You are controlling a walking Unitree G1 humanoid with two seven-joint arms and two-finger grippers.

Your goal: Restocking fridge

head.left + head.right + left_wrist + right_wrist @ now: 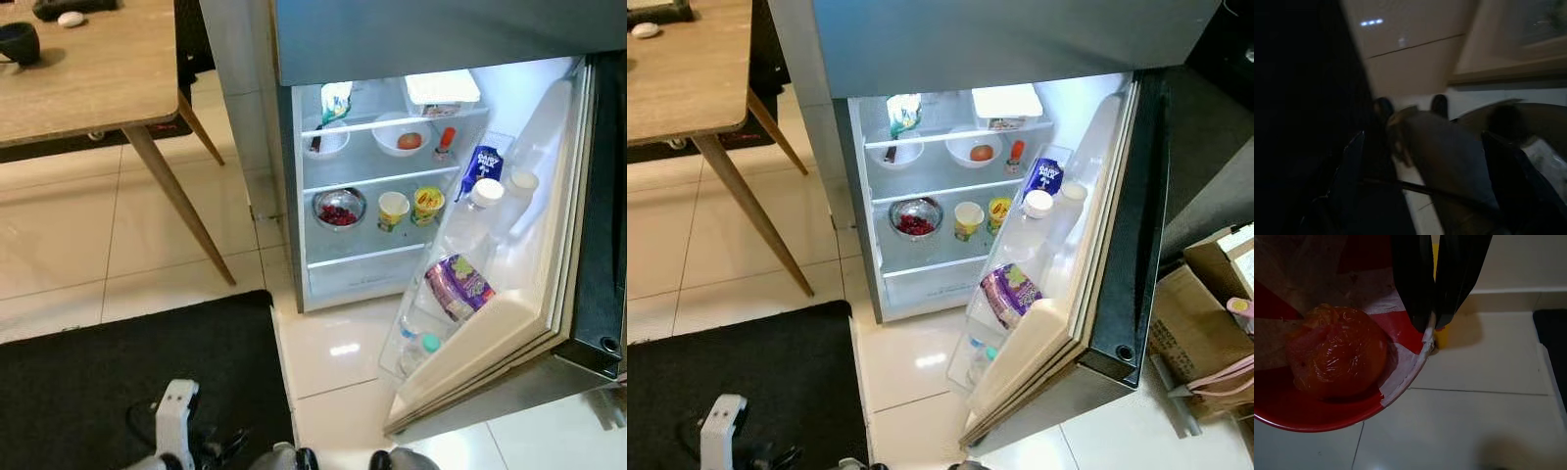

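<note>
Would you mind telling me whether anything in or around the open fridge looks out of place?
Nothing looks spilled or damaged. The fridge door stands wide open, the shelf items sit upright, and the right end effector pinches the rim of a red bowl holding a wrapped tomato.

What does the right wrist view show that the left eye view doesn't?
Right wrist view: the right hand shut on the rim of a red bowl that carries a wrapped orange fruit.

Left eye view: the open fridge, a steel bowl of berries and two cups on its shelves, bottles in the door, and a wooden table.

Both: the pale tiled floor.
</note>
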